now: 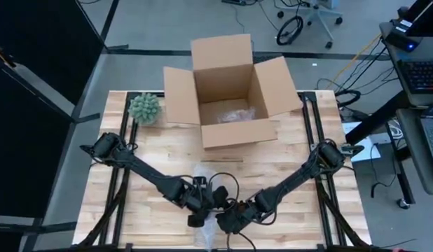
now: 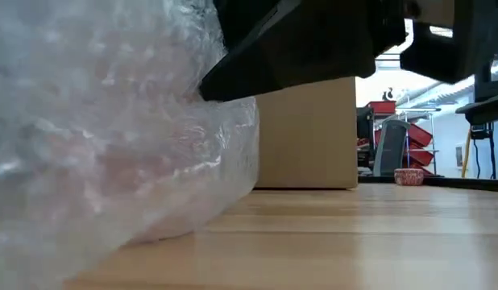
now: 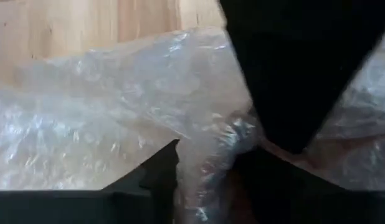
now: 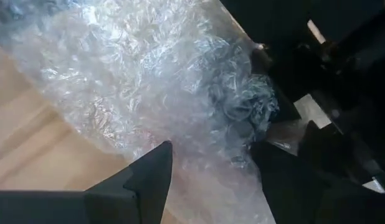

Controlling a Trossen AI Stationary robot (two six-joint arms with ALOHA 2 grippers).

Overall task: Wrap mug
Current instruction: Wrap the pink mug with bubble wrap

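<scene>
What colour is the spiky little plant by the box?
Pale green plant, clearest in the high view.

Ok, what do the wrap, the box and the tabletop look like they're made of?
The wrap looks like clear plastic bubble wrap: glossy, crinkled, dotted with small blisters. The box looks like plain brown cardboard, matte, with its flaps folded open. The tabletop seems to be light wood planks with visible grain and a smooth finish.

Bubble wrap (image 4: 149,81): clear, crumpled sheet, bunched on wooden table near front edge, spread partly flat; mug hidden, cannot tell its pose inside wrap
</scene>
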